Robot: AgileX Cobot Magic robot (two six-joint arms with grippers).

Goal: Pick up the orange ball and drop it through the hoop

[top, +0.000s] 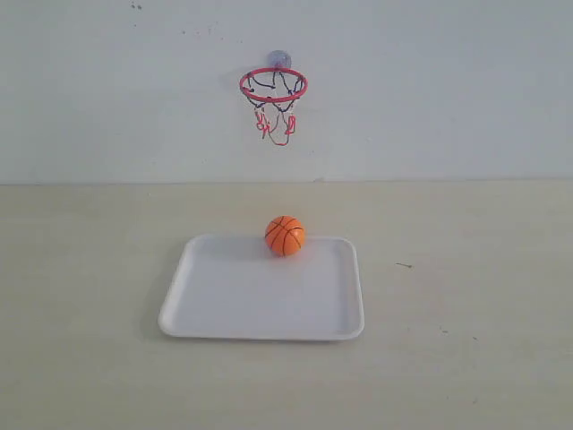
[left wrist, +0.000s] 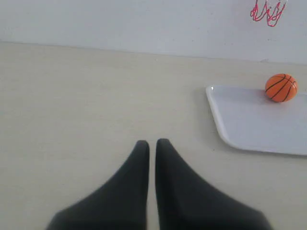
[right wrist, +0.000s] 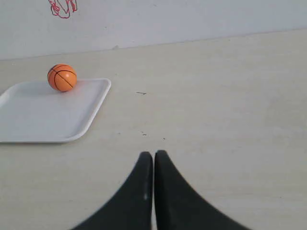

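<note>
On the white tray (top: pixel 206 313), we're targeting the orange ball (top: pixel 285 236) (left gripper (left wrist: pixel 152 143), right gripper (right wrist: pixel 153 155) closed, empty); next needs opening, reaching.

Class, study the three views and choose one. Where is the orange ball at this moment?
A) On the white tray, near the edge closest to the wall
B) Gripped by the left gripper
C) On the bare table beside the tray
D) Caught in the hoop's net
A: the orange ball rests on the white tray, at its edge on the hoop side.
</note>
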